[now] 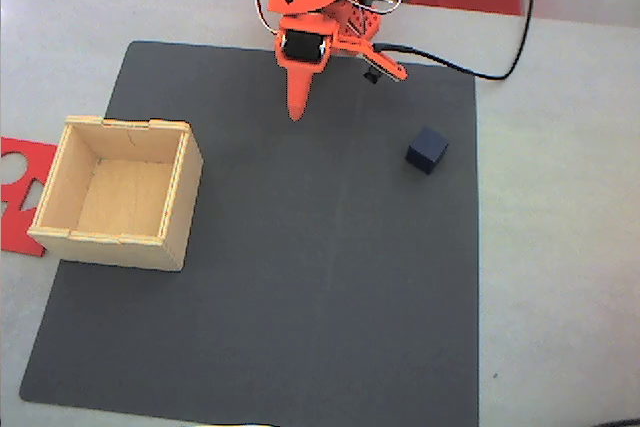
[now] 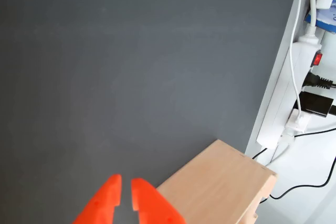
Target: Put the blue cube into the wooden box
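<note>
The blue cube (image 1: pixel 427 150) is small and dark navy and sits on the right part of the dark grey mat (image 1: pixel 320 277). The wooden box (image 1: pixel 125 252) is a pale plywood square with nothing in it, standing at the mat's left side. In the wrist view one outer wall of the box (image 2: pixel 220 182) shows at the lower right. My orange gripper (image 1: pixel 296 112) hangs near the mat's far edge, pointing toward the mat's middle, up and to the left of the cube and well apart from it. In the wrist view the gripper (image 2: pixel 126 190) has its fingertips almost together with nothing between them.
A flat red cut-out sheet (image 1: pixel 15 192) lies left of the box, partly under it. A black cable (image 1: pixel 515 47) loops behind the mat at the right. The wrist view shows a white power strip (image 2: pixel 291 103) with plugs beyond the mat's edge.
</note>
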You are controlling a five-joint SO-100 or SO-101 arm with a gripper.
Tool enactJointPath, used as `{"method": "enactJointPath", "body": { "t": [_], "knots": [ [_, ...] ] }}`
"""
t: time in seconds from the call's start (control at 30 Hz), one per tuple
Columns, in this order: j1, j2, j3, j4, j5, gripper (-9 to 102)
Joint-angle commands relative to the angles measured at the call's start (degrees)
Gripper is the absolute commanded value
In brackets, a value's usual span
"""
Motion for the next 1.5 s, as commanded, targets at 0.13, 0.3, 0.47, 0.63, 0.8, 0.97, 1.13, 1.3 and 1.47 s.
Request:
{"method": "enactJointPath", "body": {
  "t": [0.13,0.3,0.47,0.63,0.8,0.97,1.13,1.3,1.47],
  "knots": [
    [-1.8,0.7,-0.3,-0.4,-1.6,1],
    [-2.1,0.7,-0.3,-0.4,-1.8,1],
    [-2.1,0.7,-0.3,-0.4,-1.8,0],
    [-2.7,0.7,-0.1,-0.7,-3.5,1],
    [-8.1,-1.5,-0.5,-6.1,-13.6,10],
    [-11.9,-50.4,-31.6,-10.1,-12.4,12],
    [-23.3,-71.5,-57.4,4.0,-17.0,18],
    [-37.1,-80.2,-65.2,13.1,-20.7,23],
    [-40.8,-88.8,-68.5,18.6,-24.3,23]
  ]
}}
